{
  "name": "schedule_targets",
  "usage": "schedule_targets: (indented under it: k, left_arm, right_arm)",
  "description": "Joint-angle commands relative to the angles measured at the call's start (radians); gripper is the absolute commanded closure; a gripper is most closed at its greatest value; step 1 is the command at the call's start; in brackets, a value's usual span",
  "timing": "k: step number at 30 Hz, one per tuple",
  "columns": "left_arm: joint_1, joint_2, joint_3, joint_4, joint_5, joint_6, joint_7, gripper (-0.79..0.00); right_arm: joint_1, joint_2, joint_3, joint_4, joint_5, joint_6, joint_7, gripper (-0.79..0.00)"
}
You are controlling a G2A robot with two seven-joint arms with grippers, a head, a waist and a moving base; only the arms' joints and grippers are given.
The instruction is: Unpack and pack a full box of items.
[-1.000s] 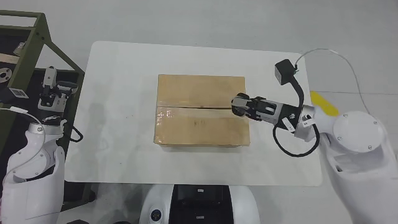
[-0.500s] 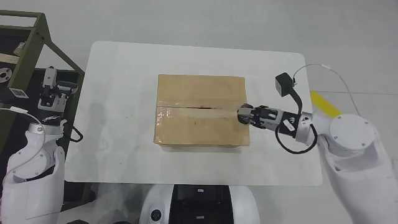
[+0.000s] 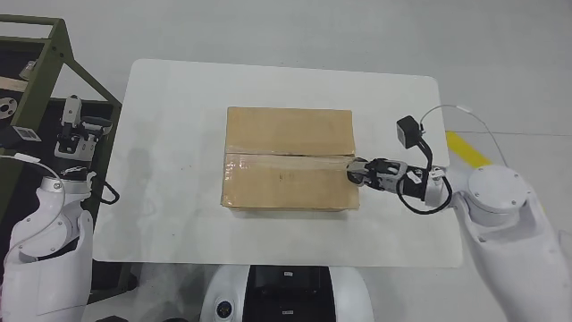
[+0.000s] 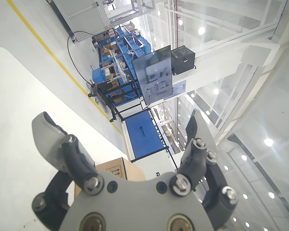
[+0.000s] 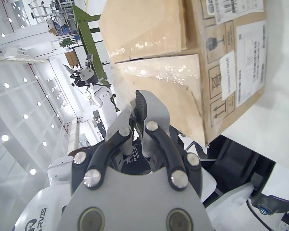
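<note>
Box point(image 3: 288, 156): brown cardboard, in the middle of the white tabletop point(image 3: 170, 143), flaps closed, with one seam running across its top from side to side.
Tape point(image 5: 159, 73): clear and glossy, laid along the seam. In the right wrist view a loose strip of it runs off the box end to the right gripper.
Right gripper point(image 5: 134, 103): fingers together, pinching the loose tape end. In the top view it sits low at the box's right edge, at the end of the seam, with the arm stretched in from the right side of the tabletop.
Labels point(image 5: 250, 61): white printed stickers and handling marks on the box's end face, the face nearest the right gripper.
Left gripper point(image 4: 118, 116): fingers spread wide apart with nothing between them, pointing up toward the ceiling. It is off the left edge of the tabletop, well apart from the box.
Cart point(image 3: 54, 54): green metal frame beside the tabletop's left edge, close to the left arm.
Box contents: cannot tell, the flaps hide them.
</note>
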Motion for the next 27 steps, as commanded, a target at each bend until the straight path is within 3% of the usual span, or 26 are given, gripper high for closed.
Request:
schedule_targets:
  k: [1, 27]
  left_arm:
    - [0.0, 0.0, 0.0, 0.0, 0.0, 0.0, 0.0, -0.785]
    - [0.0, 0.0, 0.0, 0.0, 0.0, 0.0, 0.0, -0.785]
  right_arm:
    - [0.002, 0.001, 0.0, 0.016, 0.006, -0.001, 0.0, 0.0]
    - [0.081, 0.022, -0.039, 0.129, -0.011, 0.092, -0.012, 0.0]
